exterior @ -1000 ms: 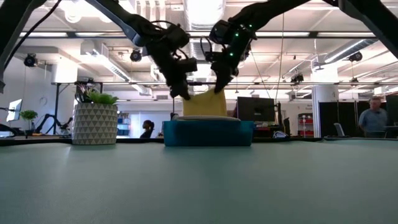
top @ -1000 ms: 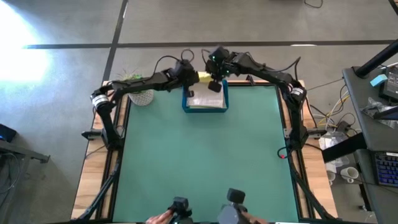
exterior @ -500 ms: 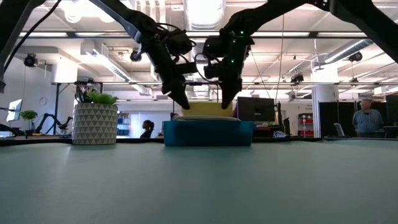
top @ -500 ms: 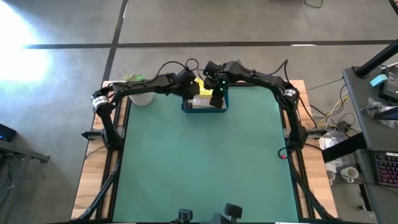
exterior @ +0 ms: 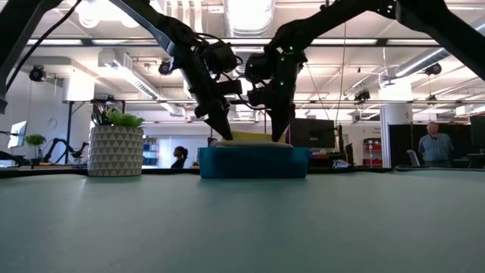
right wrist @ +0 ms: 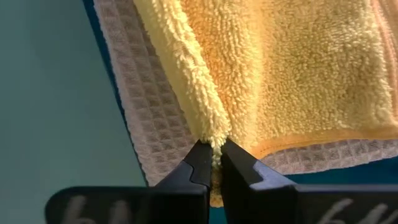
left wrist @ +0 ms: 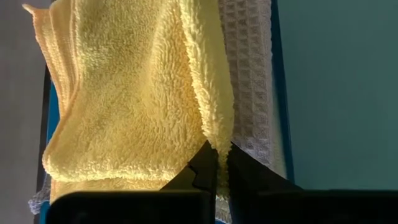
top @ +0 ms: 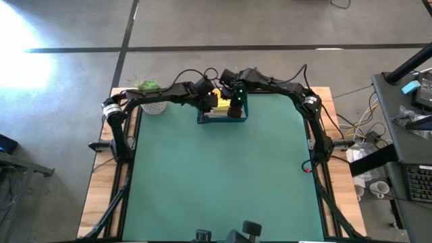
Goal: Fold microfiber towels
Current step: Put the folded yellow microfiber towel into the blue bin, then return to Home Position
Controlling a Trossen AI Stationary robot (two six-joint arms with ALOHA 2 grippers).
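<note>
A yellow towel (top: 220, 101) lies in folds on a light grey waffle towel (left wrist: 249, 74) in the blue tray (exterior: 254, 162) at the table's far edge. Both grippers reach steeply down into the tray. My left gripper (exterior: 225, 135) is shut on the yellow towel's left end, and my right gripper (exterior: 279, 136) is shut on its right end. In the low view only a thin yellow strip (exterior: 254, 137) shows above the tray's rim. My left gripper pinches the end of the yellow towel's thick folded edge (left wrist: 216, 138) between its two fingers, slanting down from above. The fold holds several layers. The towel rests on the grey towel, slack. My right gripper pinches the other end of the same folded edge (right wrist: 214, 135) between its two fingers, coming steeply from above. The fold runs away from the fingers. The rest of the yellow towel (right wrist: 298, 68) lies spread on the grey towel (right wrist: 149, 118).
A potted plant (exterior: 115, 148) stands left of the tray at the far edge. The green table surface (top: 223, 175) stretches from the tray to the near edge. People (exterior: 433, 144) stand in the room behind the table.
Both grippers have come down toward the tray and tipped more steeply downward, staying shut. The yellow towel, which hung as an upright sheet above the tray, has sunk and now lies on the grey towel, barely above the rim.
</note>
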